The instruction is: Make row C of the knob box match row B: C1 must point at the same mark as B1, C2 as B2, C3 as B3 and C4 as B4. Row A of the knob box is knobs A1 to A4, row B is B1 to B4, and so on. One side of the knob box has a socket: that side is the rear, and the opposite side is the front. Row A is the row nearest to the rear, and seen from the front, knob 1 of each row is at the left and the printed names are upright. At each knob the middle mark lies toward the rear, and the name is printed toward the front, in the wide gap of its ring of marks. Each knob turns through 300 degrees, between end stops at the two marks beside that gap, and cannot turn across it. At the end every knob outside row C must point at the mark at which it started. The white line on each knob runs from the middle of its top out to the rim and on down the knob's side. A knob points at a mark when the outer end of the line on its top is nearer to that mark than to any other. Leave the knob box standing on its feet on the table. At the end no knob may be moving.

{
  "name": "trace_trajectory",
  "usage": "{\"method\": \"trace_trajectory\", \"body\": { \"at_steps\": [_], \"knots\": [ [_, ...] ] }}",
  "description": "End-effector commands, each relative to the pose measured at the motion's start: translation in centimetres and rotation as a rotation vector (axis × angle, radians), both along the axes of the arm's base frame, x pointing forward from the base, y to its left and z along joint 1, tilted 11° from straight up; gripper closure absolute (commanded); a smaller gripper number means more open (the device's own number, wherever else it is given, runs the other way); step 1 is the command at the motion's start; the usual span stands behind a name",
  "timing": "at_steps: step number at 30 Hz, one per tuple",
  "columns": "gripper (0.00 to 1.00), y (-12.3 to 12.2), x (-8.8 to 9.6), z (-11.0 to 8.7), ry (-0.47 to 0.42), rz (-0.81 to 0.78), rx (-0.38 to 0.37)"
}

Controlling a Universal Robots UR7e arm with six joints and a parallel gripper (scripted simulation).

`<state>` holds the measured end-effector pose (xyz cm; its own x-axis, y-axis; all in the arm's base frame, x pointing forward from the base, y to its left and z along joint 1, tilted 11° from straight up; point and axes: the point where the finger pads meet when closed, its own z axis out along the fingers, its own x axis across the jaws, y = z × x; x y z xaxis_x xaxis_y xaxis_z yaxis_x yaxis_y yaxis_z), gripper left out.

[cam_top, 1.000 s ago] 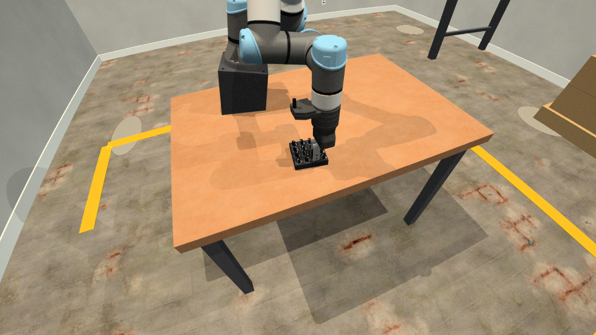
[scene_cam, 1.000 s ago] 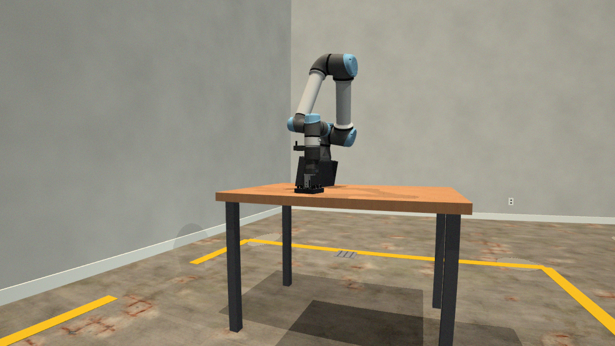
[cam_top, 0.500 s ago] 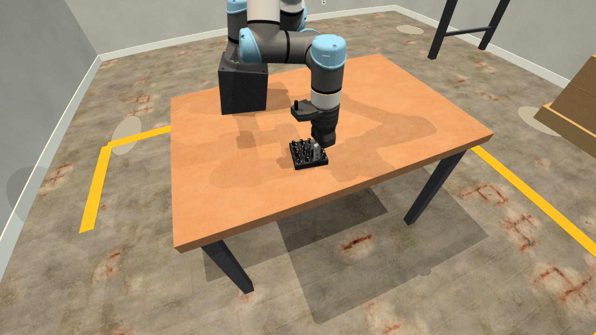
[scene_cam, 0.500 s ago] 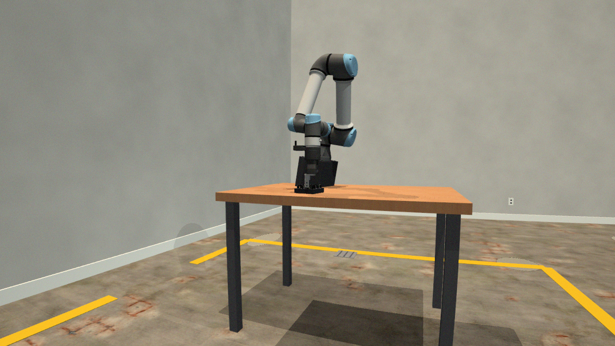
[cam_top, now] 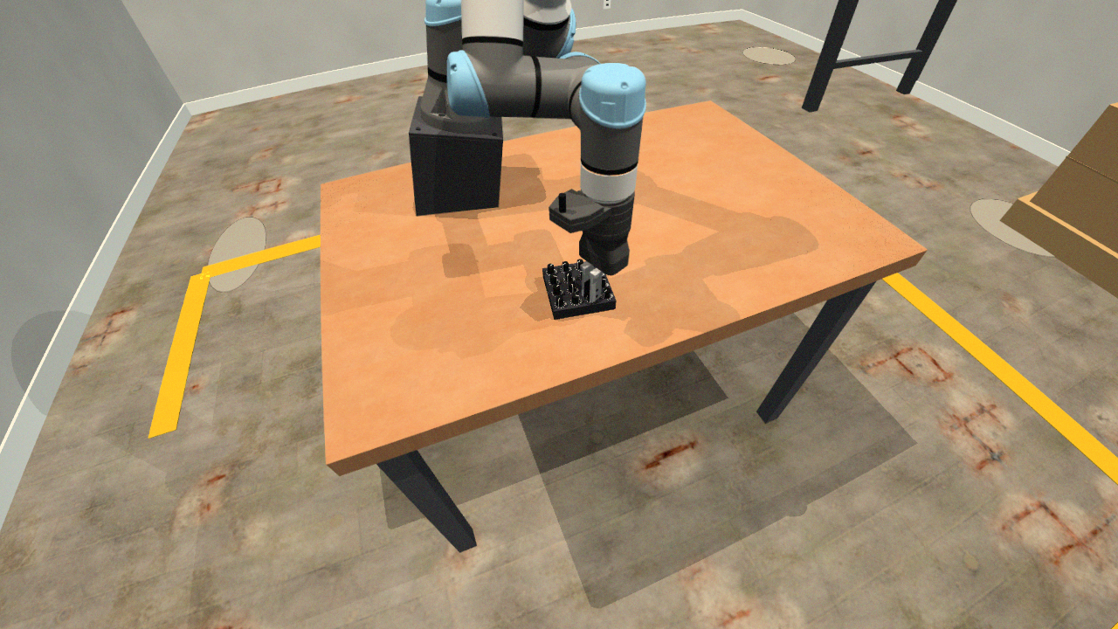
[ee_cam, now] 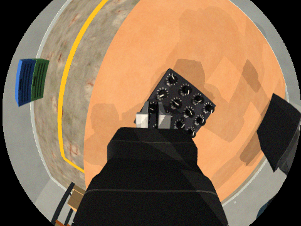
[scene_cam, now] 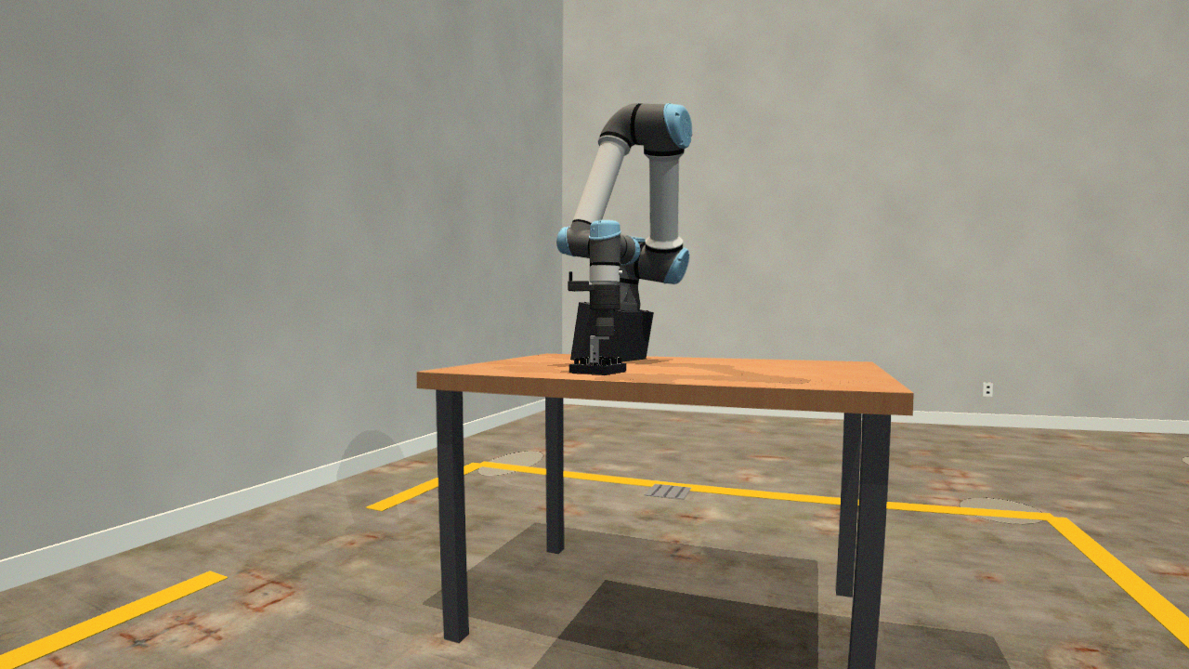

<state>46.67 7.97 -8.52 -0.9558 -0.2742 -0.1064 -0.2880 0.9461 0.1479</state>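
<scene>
The black knob box (cam_top: 582, 311) (scene_cam: 596, 368) (ee_cam: 180, 95) stands on its feet near the middle of the orange table (cam_top: 469, 351) (scene_cam: 748, 386) (ee_cam: 167, 25). My gripper (cam_top: 591, 292) (scene_cam: 595, 353) (ee_cam: 153, 108) points straight down onto the box's right part, and its fingers are shut on one knob there. That knob's cap shows between the fingers, but I cannot read its name or its white line. In the wrist view the other knobs show as small black caps with white lines, too small to read against their marks.
The arm's dark base block (cam_top: 455, 168) (ee_cam: 278, 130) stands at the table's back edge, behind the box. Yellow floor tape (cam_top: 175, 367) runs around the table. A brown crate (cam_top: 1079, 203) sits on the floor at the far right.
</scene>
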Motion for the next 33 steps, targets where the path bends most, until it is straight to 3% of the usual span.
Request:
{"method": "trace_trajectory", "body": {
  "at_steps": [1,33],
  "knots": [
    [0.70,-0.02,0.04,0.04,-0.020,0.104,-0.004],
    [0.70,-0.02,0.04,0.04,-0.119,0.666,-0.039]
  ]
}}
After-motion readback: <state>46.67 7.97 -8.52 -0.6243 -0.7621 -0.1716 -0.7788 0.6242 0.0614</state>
